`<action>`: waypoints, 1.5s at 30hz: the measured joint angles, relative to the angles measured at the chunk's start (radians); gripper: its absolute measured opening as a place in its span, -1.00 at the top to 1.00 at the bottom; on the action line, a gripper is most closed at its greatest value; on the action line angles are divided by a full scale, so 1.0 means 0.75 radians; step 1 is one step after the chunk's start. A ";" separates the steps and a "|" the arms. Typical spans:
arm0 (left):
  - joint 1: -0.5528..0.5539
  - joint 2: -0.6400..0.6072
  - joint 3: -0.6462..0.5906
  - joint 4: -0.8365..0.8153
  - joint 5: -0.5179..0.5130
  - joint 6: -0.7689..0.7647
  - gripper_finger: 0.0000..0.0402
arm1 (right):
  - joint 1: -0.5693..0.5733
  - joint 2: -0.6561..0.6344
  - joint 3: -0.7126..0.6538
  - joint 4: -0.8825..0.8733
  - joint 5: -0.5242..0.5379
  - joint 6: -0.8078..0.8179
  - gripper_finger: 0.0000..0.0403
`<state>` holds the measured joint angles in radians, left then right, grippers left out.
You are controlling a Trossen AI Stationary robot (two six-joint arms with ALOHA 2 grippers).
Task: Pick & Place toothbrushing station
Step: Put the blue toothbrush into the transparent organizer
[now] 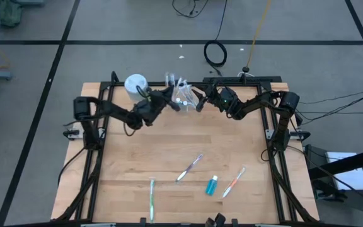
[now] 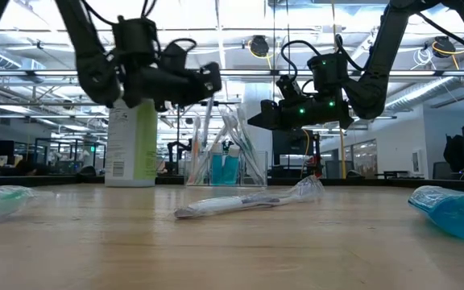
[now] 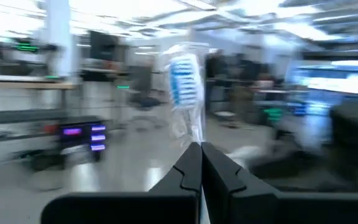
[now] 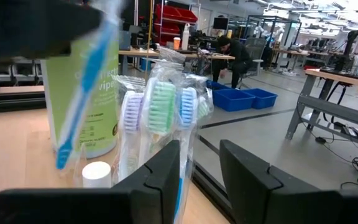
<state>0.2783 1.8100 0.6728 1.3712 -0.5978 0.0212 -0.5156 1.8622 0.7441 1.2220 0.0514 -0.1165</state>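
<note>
A small clear cup (image 1: 183, 98) stands at the table's far edge, holding several wrapped toothbrushes (image 4: 160, 112) and a white-capped tube (image 4: 96, 174). My left gripper (image 1: 169, 94) is just left of the cup, shut on a wrapped blue toothbrush (image 3: 184, 81). My right gripper (image 1: 200, 102) is at the cup's right side, a little above its rim. Three more wrapped toothbrushes (image 1: 189, 168) (image 1: 152, 198) (image 1: 234, 182) and a blue tube (image 1: 212, 185) lie flat on the near half of the table. My left gripper pinches the wrapped blue toothbrush by its handle (image 3: 196, 138) between its two shut fingers. The brush runs on past the fingertips, bristle head (image 3: 183, 74) away from them. It is lifted clear of the table, beside the cup. My right gripper comes level from the table's right and has its two fingers part open, above the cup's rim. Both fingers lie just to the right of the brushes. The cup stands upright on the table.
A white and green canister (image 1: 135, 84) stands left of the cup, close behind my left arm. The table's far edge and frame run just beyond the cup. The middle of the wooden top (image 1: 169, 139), between the arms and the loose brushes, is bare.
</note>
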 joint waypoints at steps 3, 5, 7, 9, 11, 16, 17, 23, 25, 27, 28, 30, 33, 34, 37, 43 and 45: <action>-0.003 0.095 0.071 0.008 -0.179 0.063 0.99 | 0.000 0.000 0.000 0.000 0.000 0.000 0.46; 0.002 0.148 0.112 -0.004 -0.195 0.085 0.99 | -0.003 0.000 0.000 0.000 0.000 0.000 0.46; 0.008 0.188 0.149 -0.001 -0.194 0.119 0.99 | -0.003 0.000 0.000 0.000 0.000 0.000 0.46; 0.012 0.216 0.176 0.000 -0.212 0.129 0.99 | -0.003 0.000 0.000 0.000 0.000 0.000 0.46; 0.013 0.226 0.187 -0.001 -0.232 0.131 0.99 | -0.003 0.000 0.000 0.000 0.000 0.000 0.46; 0.011 0.200 0.195 0.117 -0.300 0.224 0.99 | -0.003 0.000 0.000 0.000 0.000 -0.001 0.46; 0.012 0.191 0.195 0.134 -0.302 0.258 0.99 | -0.003 0.000 0.000 0.000 0.000 -0.001 0.46; 0.013 0.179 0.195 0.055 -0.300 0.336 0.99 | -0.004 0.000 0.000 0.000 0.000 -0.001 0.46; 0.013 0.179 0.195 -0.053 -0.301 0.253 0.99 | -0.003 0.000 0.000 0.000 0.000 -0.001 0.46; 0.013 0.180 0.195 -0.130 -0.300 0.161 0.99 | -0.003 0.000 0.000 0.000 0.000 -0.001 0.46; 0.013 0.180 0.195 -0.153 -0.299 0.124 0.99 | -0.003 0.000 0.000 0.000 0.000 -0.001 0.46; 0.013 0.179 0.195 -0.193 -0.299 0.079 0.99 | -0.003 0.000 0.000 0.000 0.000 -0.001 0.46; 0.005 0.179 0.195 -0.237 -0.309 0.111 0.98 | -0.003 0.000 0.000 0.000 0.000 -0.001 0.46; -0.003 0.179 0.195 -0.258 -0.340 0.155 0.99 | -0.003 0.000 0.000 0.000 0.000 -0.001 0.46; -0.041 0.179 0.195 -0.306 -0.528 0.340 0.99 | -0.003 0.000 0.000 -0.001 0.000 -0.001 0.46; -0.119 0.179 0.195 -0.280 -0.756 0.536 0.94 | -0.003 0.000 0.000 -0.001 0.000 -0.001 0.46; -0.145 0.179 0.195 -0.287 -0.776 0.571 0.94 | -0.003 0.000 0.000 -0.001 0.000 0.000 0.46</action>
<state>0.1698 1.9446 0.8188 1.1558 -1.1800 0.4492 -0.5179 1.8622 0.7441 1.2213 0.0513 -0.1168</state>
